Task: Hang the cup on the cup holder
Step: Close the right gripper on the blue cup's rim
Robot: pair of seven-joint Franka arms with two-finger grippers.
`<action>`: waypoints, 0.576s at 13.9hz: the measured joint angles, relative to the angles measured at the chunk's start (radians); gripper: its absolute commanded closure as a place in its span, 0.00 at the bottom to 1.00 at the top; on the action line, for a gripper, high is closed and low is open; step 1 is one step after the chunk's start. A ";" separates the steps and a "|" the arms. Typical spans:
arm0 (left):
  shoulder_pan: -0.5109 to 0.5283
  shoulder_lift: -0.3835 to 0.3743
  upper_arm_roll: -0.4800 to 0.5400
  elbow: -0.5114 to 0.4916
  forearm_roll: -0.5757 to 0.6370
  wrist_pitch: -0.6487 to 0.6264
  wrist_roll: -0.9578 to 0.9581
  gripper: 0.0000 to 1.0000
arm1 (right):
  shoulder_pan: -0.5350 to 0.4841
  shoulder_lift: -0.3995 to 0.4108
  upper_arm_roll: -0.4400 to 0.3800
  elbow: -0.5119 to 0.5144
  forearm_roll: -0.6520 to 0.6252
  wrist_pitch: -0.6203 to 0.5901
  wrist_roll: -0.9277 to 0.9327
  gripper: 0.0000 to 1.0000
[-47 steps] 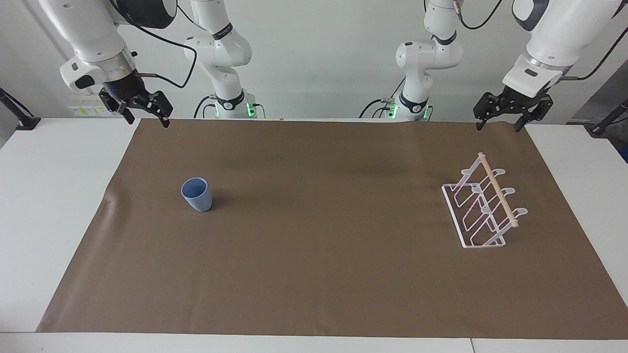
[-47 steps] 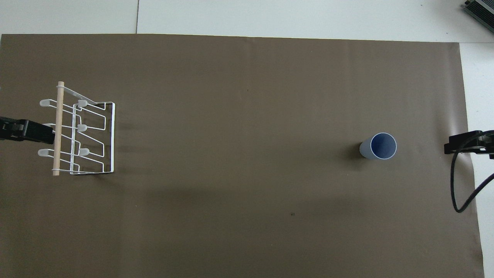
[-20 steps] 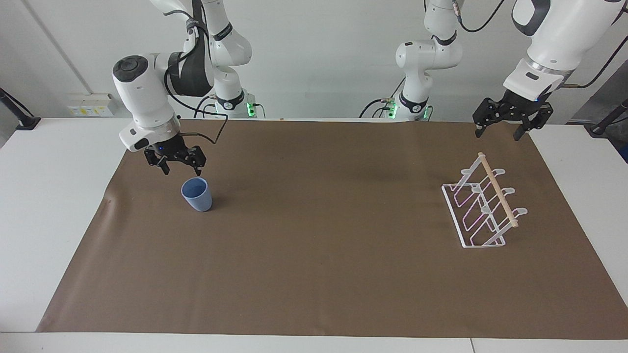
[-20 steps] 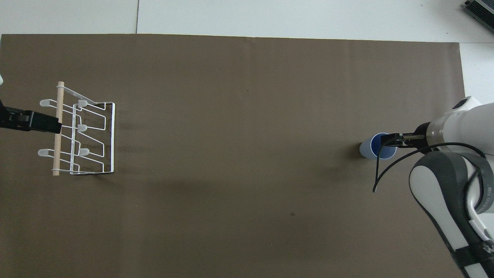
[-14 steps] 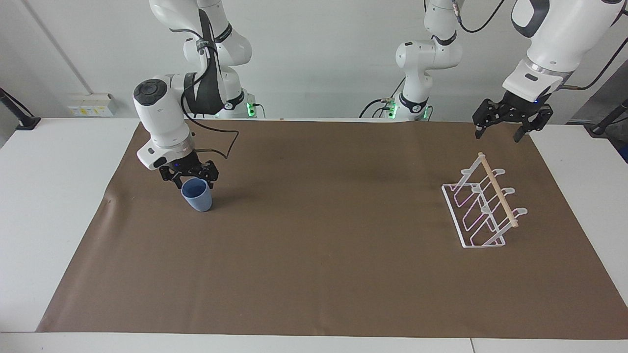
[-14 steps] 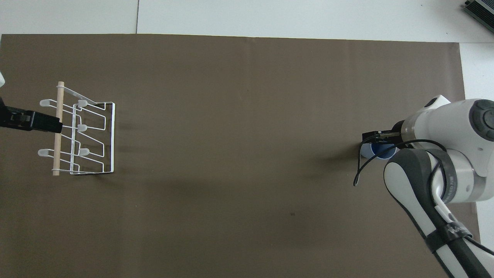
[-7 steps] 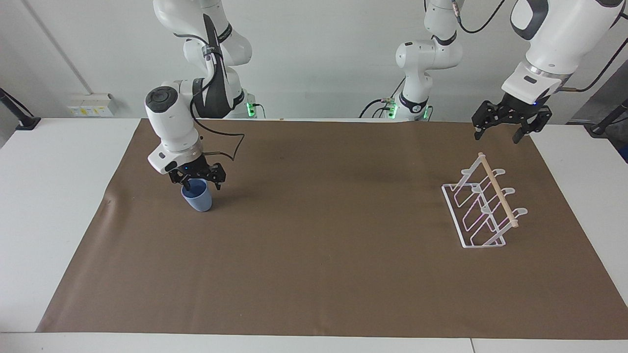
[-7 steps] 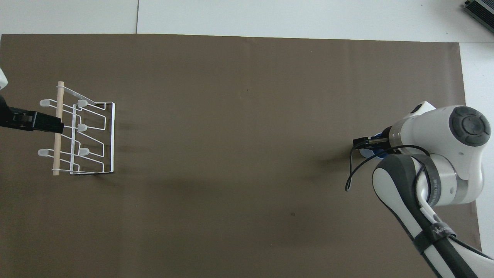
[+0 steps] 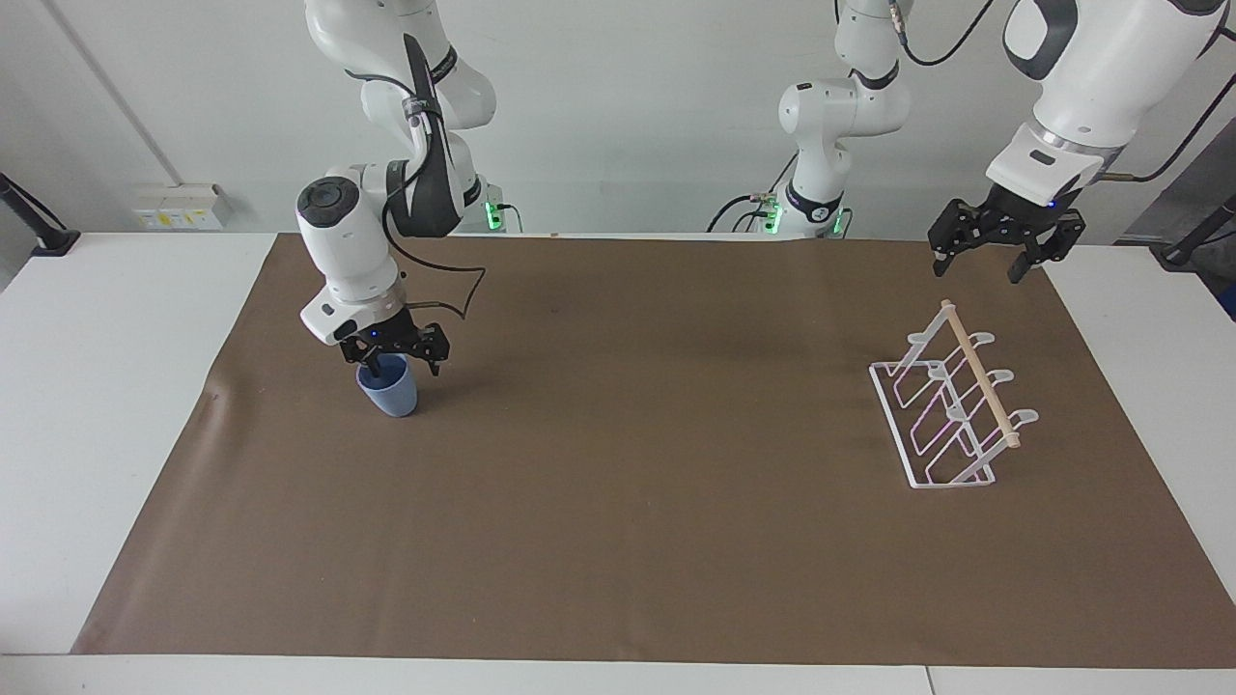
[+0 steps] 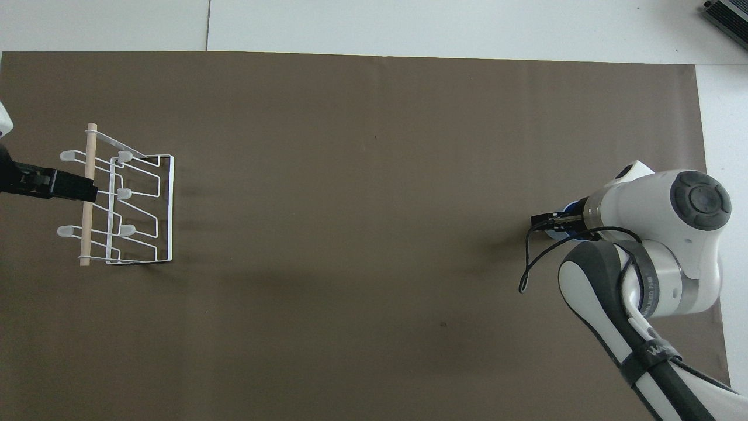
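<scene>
**Facing view.** Right hand (image 9: 398, 365) down at the cup (image 9: 391, 391), fingers spread wide to either side of the rim and not closed on it, holding nothing. Whether one finger sits inside the mouth cannot be told. Cup upright on the brown mat (image 9: 618, 483), toward the right arm's end of the counter (image 9: 97, 386).

Step in hand, by judgement: closing on the cup. Best done low enough for a firm bite on the wall, with a slow squeeze, since a light tapered tumbler is apt to tip or skid if one finger lands first.

Left hand (image 9: 977, 263) raised over the mat's edge on the robots' side of the cup holder (image 9: 951, 405), fingers apart, empty, waiting. Cup holder toward the left arm's end, well apart from the cup, prongs slanting up to the wooden dowel (image 9: 980, 376).

**Overhead view.** Right hand (image 10: 546, 221) covering most of the cup (image 10: 568, 206), only slivers of blue showing. Near the mat's border at that end, with bare counter past it. Broad unoccupied mat between cup and cup holder (image 10: 171, 210), so ample room for a lifted carry across.

Left hand (image 10: 76, 187) overlapping the dowel (image 10: 88, 234) as seen from above. Likely worth a high approach, clear of that hand and the dowel, before tipping the cup onto a prong.
</scene>
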 measured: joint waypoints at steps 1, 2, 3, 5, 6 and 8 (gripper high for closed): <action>0.000 0.000 0.000 0.000 0.000 0.000 0.000 0.00 | 0.000 -0.001 0.000 -0.004 0.000 0.000 0.000 0.09; -0.001 0.000 0.000 0.000 0.000 0.000 0.000 0.00 | 0.000 -0.002 0.000 -0.010 0.000 0.000 0.001 0.12; -0.001 0.000 0.000 0.000 0.000 0.001 0.000 0.00 | 0.000 -0.004 0.000 -0.018 0.000 0.000 0.003 0.14; -0.002 0.000 0.000 0.000 0.000 0.002 0.000 0.00 | 0.000 -0.009 0.000 -0.031 0.001 0.000 0.005 0.23; -0.003 0.000 0.000 0.000 0.000 0.004 0.000 0.00 | -0.001 -0.013 0.000 -0.038 0.001 0.000 0.006 0.30; -0.004 0.000 0.000 0.000 0.000 0.006 0.000 0.00 | -0.002 -0.018 -0.002 -0.050 0.001 0.000 0.007 0.44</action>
